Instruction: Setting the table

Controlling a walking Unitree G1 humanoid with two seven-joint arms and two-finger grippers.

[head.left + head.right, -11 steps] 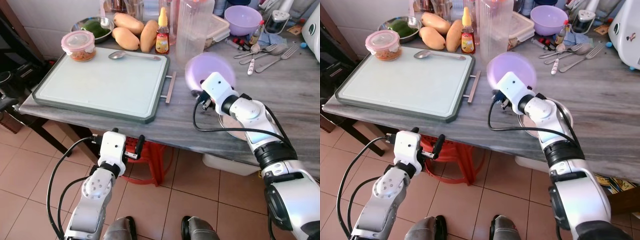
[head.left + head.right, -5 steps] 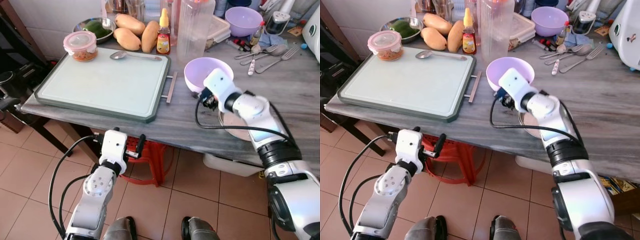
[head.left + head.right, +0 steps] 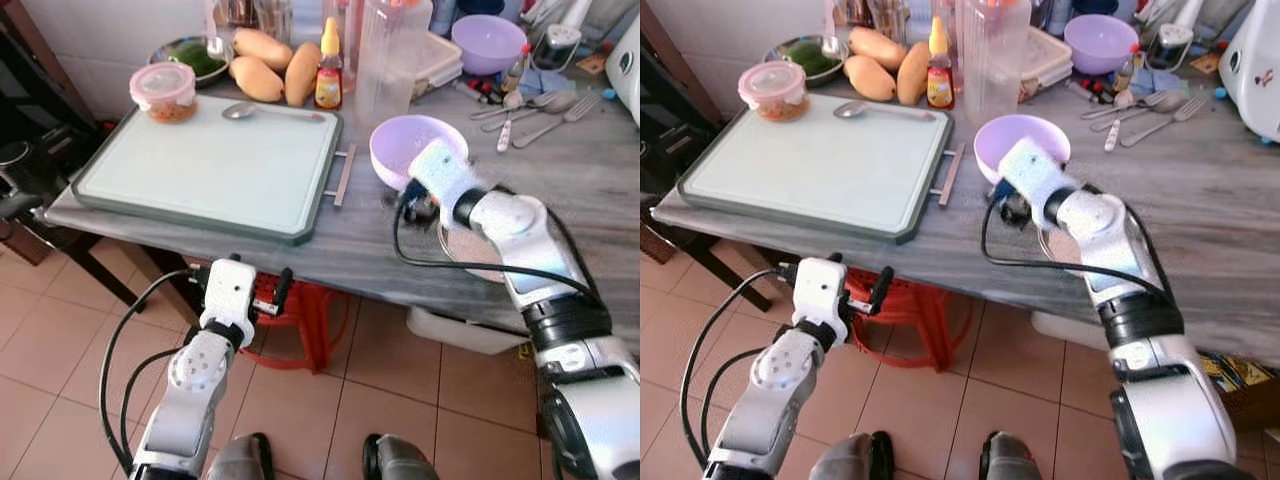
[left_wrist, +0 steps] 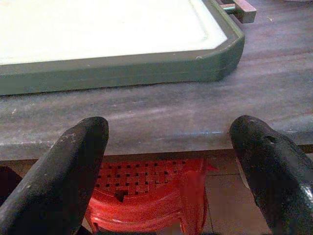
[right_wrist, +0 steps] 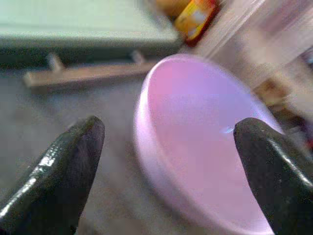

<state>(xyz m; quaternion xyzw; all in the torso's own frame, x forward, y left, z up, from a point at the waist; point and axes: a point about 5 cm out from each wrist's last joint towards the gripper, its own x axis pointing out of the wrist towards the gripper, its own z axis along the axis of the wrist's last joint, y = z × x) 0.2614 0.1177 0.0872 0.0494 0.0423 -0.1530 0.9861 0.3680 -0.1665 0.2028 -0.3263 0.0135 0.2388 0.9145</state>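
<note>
Jaws spread, right gripper (image 5: 166,147) faces lilac bowl (image 5: 205,147).

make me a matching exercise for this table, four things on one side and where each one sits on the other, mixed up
1. spoon
2. lilac bowl
3. mangoes
4. red stool

a. under the table's edge
b. just ahead of the right gripper
c. on the green tray, at its far edge
d. beyond the tray, beside the sauce bottle

Pairs: 1-c, 2-b, 3-d, 4-a
</note>
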